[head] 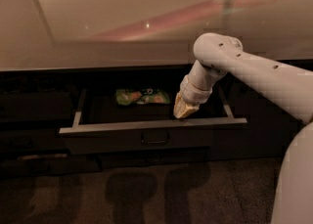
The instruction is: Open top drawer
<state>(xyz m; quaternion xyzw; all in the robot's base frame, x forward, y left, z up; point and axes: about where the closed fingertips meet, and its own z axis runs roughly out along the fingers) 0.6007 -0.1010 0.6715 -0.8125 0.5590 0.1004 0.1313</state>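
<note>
- Camera view: I see the top drawer (107,142) standing pulled out from the dark cabinet run under the bench (122,27). It sits just below the middle of the frame.
- Its dark front panel faces me, with 1 small loop handle (155,138) at the panel's centre.
- The drawer's pale rim (146,125) runs along the top of the front panel and back along both sides, so the grey inside is open to view.
- 1 green packet (143,96) lies flat inside, toward the back wall, at about 12 o'clock from the handle.
- The tool (184,110) hangs over the drawer's inside, its yellowish tip pointing down and at or just above the front rim, at about 1 o'clock from the handle.
- The tool is apart from the handle, and the packet lies at about 10 o'clock from the tool, also apart from it.
- I cannot tell how far open the tool is, and I see nothing held in it.
- The white arm (254,71) comes in from 3 o'clock, bends at a rounded joint above the drawer and drops toward the tool.
- The floor (146,189) at 6 o'clock carries 2 soft upright shadows below the drawer front.
</note>
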